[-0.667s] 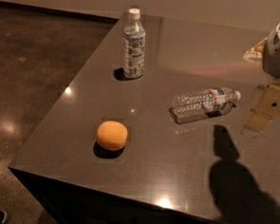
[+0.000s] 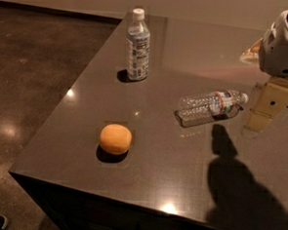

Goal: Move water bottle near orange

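The water bottle (image 2: 210,107) lies on its side on the dark tabletop (image 2: 178,187), right of centre, its white cap pointing right. It is clear and ribbed, with a red-and-white band near the neck. The orange (image 2: 115,138) sits on the table toward the front left, well apart from the bottle. My gripper (image 2: 268,106) hangs at the right edge of the view, just right of the bottle's cap and well above the table. It holds nothing that I can see. Its shadow falls on the table in front of the bottle.
A second bottle (image 2: 138,46) with a large white-and-blue label stands upright at the back left of the table. The table's left and front edges drop to a dark polished floor (image 2: 33,81). The pale thing at the right, behind my hand, is my gripper's other finger.
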### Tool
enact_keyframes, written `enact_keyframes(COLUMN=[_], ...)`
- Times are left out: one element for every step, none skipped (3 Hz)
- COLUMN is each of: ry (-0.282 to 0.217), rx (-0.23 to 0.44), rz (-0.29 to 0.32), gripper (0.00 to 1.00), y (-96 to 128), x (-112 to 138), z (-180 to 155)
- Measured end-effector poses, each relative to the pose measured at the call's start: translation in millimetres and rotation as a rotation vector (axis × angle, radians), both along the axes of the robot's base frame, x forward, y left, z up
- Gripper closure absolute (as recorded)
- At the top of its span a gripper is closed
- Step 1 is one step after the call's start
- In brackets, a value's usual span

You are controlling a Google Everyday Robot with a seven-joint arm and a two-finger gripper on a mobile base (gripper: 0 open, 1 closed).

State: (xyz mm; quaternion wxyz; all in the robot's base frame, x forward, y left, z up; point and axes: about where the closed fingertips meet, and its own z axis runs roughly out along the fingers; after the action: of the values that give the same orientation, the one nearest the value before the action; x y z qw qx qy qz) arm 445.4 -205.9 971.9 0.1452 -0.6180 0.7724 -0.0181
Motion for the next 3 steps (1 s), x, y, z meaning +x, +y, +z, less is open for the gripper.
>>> enact_keyframes(ry=[0.023,0.039,0.061], rx=[0.004,0.001,-0.010], rz=[0.042,0.096,0.122], gripper=[0.00,0.00,0.00], y=[-17.1,-25.3,-37.4], x=[42.6,87.0,124.3], z=[-41.4,-85.6,-119.2])
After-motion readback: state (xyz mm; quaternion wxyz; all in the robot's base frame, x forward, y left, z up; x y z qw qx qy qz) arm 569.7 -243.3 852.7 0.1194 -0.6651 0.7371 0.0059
